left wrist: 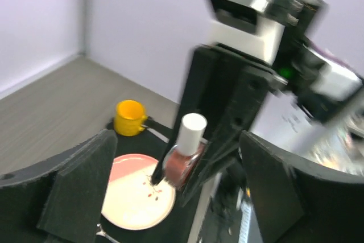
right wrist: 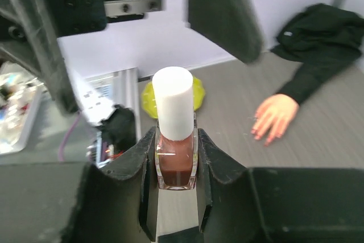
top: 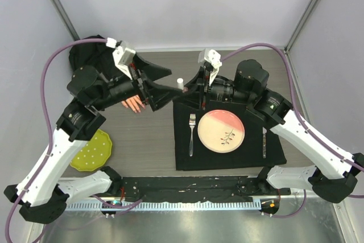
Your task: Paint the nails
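1. Over the far middle of the surface [top: 148,140], both my arms reached inward, elbows out, and their wrists nearly met.
2. My right tool [right wrist: 175,138] was clamped on a polish bottle [right wrist: 175,166], which stood upright with its white cap [right wrist: 173,101] on top.
3. My left tool [left wrist: 175,140] stood wide open, with its fingers [left wrist: 85,180] on either side of the bottle and touching nothing.
4. The nails [right wrist: 266,136] belonged to a mannequin hand [right wrist: 274,116] that lay flat on the surface under my left wrist, clear of both tools. They were too small to make out singly.

A pink plate [top: 213,139] and fork [top: 191,134] lie on a black mat [top: 227,161].
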